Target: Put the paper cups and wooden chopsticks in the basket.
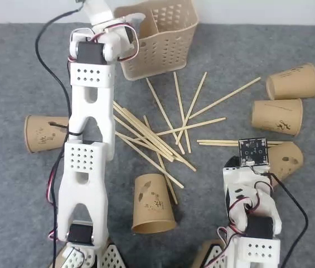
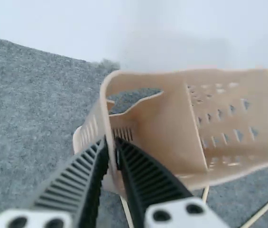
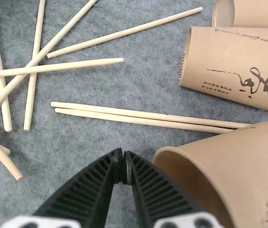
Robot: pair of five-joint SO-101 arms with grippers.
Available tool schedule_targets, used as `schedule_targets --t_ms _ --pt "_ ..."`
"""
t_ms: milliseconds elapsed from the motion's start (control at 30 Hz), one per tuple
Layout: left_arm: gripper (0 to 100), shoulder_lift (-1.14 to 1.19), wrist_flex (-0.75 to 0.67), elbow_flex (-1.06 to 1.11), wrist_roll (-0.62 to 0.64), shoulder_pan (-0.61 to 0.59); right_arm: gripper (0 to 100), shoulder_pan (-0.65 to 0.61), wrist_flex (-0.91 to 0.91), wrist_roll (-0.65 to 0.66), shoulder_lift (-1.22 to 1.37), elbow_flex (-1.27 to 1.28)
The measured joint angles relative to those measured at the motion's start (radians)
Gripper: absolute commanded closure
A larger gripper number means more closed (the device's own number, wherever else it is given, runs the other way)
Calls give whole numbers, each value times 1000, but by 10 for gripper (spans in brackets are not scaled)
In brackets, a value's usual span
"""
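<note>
Left gripper point(image 2: 111, 142) is sitting at the basket point(image 1: 167, 44) rim, fingers nearly together. Chopsticks point(image 1: 163, 134) are lying scattered mid-table. Right gripper point(image 3: 123, 168) is hovering closed and empty beside paper cups point(image 1: 277, 116) lying tipped at the right.

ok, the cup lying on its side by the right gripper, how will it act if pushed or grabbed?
The cup lies on its side on a tapered wall, so a push probably rolls it in an arc. It looks like thin paper: likely light, and its open mouth may crush under a hard squeeze.
</note>
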Motion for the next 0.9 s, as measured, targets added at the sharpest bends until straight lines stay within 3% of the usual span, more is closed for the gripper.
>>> schedule_targets --t_ms 200,533,700,900 --pt "859 0 6 -12 0 6 990 0 0 0 0 0" --pt "859 52 -61 28 2 0 990 0 0 0 0 0" --pt "991 97 -123 25 2 0 990 0 0 0 0 0" --pt "991 133 -143 25 -48 14 990 0 0 0 0 0"
